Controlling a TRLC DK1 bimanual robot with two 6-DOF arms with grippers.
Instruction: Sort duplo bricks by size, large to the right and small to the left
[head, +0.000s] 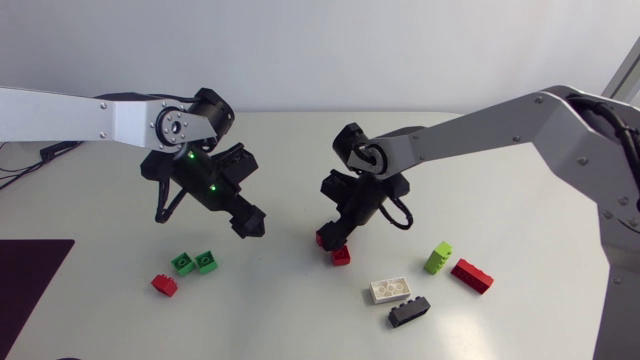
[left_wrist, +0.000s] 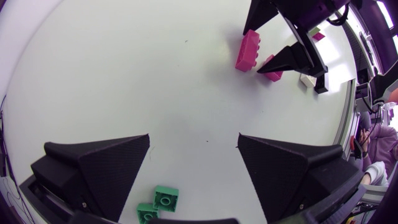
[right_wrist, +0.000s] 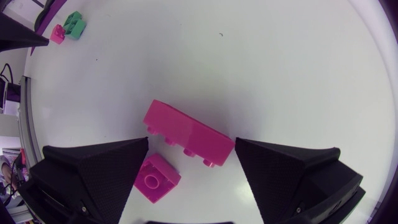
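Status, left to right.

1. Dark mat (head: 28, 275): lies on the left part of the white table (head: 280, 325). No brick is on it.
2. Small group: one left red brick (head: 164, 285) and two green bricks (head: 195, 262), set close together. I judge this side as sorted so far.
3. Left gripper (left_wrist: 193, 168): hangs above the table just right of the green bricks, fingers spread wide, nothing between them.
4. Centre: a long red brick (right_wrist: 188, 134) and a centre small brick (right_wrist: 157, 178), also red, lie just beside each other. These two remain unsorted.
5. Right gripper (right_wrist: 191, 168): low over this pair, fingers spread wide and not closed on anything. The long red brick lies between and just ahead of the fingers. The centre small brick sits close against one finger; I cannot tell whether it touches.
6. Large group: white brick (head: 391, 290), black brick (head: 410, 313), lime brick (head: 438, 258) and right red brick (head: 471, 276), loosely clustered. I judge these as placed.

Remaining work, in my estimate: long red brick to the right, centre small brick to the left.

Surface: matte, plain, brighter toward the right front.
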